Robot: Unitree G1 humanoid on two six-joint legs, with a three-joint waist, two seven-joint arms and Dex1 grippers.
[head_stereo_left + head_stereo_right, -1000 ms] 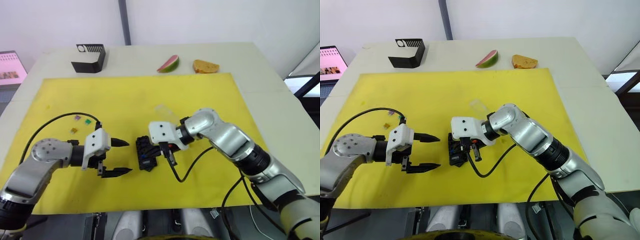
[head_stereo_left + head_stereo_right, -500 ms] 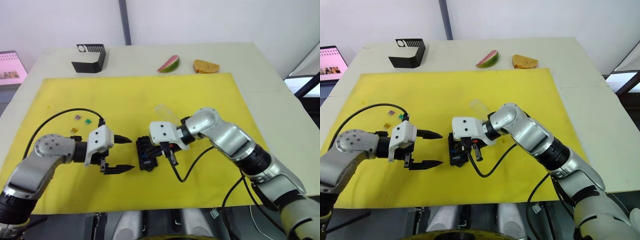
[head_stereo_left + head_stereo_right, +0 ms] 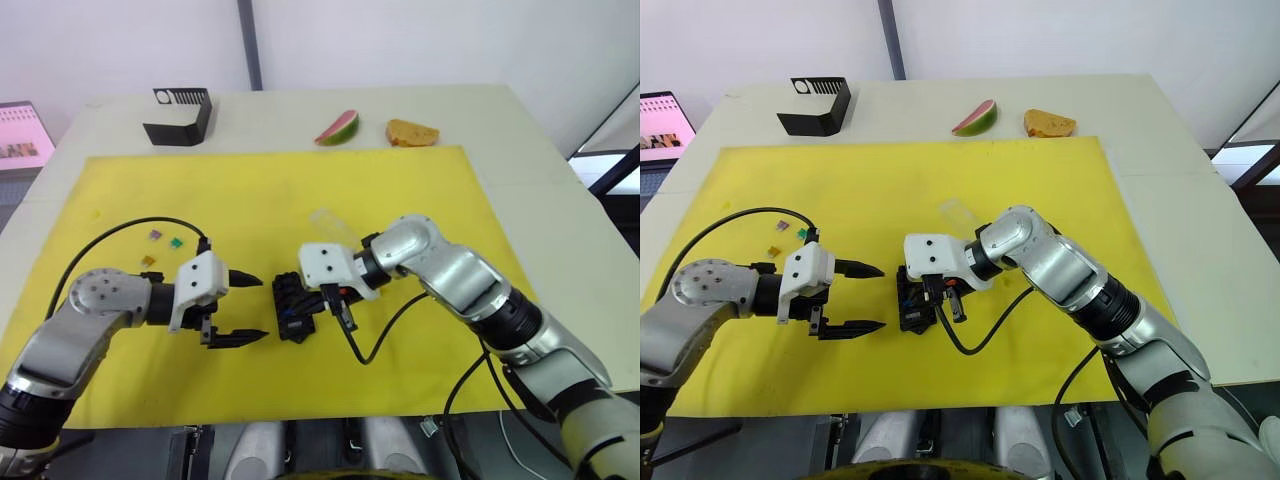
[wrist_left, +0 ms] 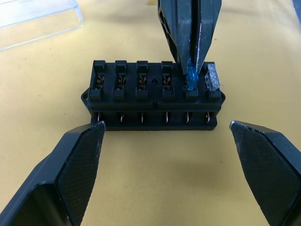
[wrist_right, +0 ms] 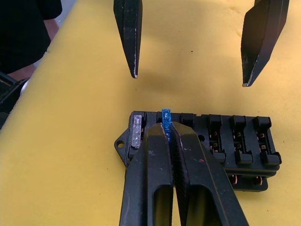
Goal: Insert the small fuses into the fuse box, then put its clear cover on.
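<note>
Left wrist view: fuse box (image 4: 153, 101) holds clear fuse (image 4: 213, 77); right gripper (image 4: 191, 70) clamps blue fuse (image 4: 192, 79); left gripper (image 3: 241, 309) apart.

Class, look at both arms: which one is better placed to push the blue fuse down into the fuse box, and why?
The right. Its gripper is shut on the blue fuse, directly over a slot in the fuse box, next to the seated clear fuse. The left gripper is open beside the box, holding nothing.

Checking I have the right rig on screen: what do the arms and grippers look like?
Both arms are silver-grey metal with black joints. Each wrist carries a white block, with a black cable looping from it. The left gripper and the right gripper each have two black tapered fingers, their inner faces finely textured.
</note>
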